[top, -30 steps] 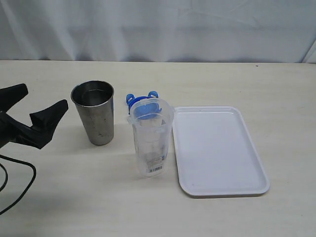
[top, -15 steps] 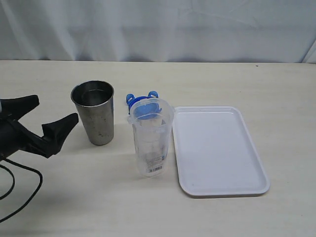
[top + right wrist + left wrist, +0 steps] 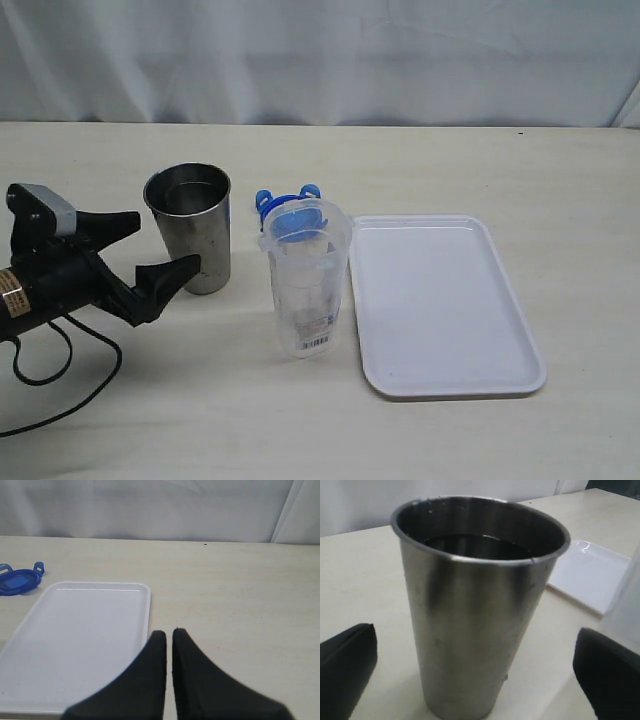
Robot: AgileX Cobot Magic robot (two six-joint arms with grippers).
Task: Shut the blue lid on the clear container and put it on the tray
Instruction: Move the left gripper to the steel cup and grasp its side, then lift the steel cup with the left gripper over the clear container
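The clear container point(image 3: 305, 290) stands upright and uncovered at the table's middle, just left of the white tray point(image 3: 445, 300). The blue lid point(image 3: 283, 205) lies flat on the table right behind the container, partly seen through it; the right wrist view shows the lid point(image 3: 17, 580) beside the tray point(image 3: 75, 640). My left gripper point(image 3: 168, 242) is wide open at the left, one finger on each side of a grey steel cup point(image 3: 475, 615), without touching it. My right gripper point(image 3: 169, 632) is shut on nothing, hovering by the tray's edge; it is outside the exterior view.
The steel cup point(image 3: 195, 240) stands upright left of the container, with dark liquid inside. A black cable point(image 3: 60, 390) trails from the left arm over the table's front left. A white curtain point(image 3: 320, 60) hangs behind the table.
My left gripper has moved right towards the steel cup, and its open fingers now flank it. The container, lid and tray have not moved.
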